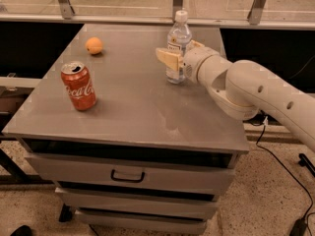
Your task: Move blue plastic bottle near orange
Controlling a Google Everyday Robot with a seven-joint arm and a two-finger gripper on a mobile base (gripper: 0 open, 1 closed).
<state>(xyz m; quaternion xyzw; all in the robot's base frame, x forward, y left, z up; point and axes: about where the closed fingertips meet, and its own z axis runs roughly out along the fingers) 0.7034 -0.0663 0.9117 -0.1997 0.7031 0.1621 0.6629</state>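
The blue plastic bottle (179, 33) stands upright at the back of the grey table (133, 112), right of centre. It is clear, with a white cap and a label. My gripper (177, 52) comes in from the right and is open, with the bottle between its fingers. One tan finger (169, 59) is in front of the bottle's lower body and the other (197, 44) is behind it. The orange (94, 45) lies at the table's back left, well apart from the bottle.
A red Coca-Cola can (78, 86) stands upright at the left front of the table. My white arm (251, 90) reaches in over the table's right edge. Drawers (128, 173) sit under the top. A rail with posts (64, 1) runs behind.
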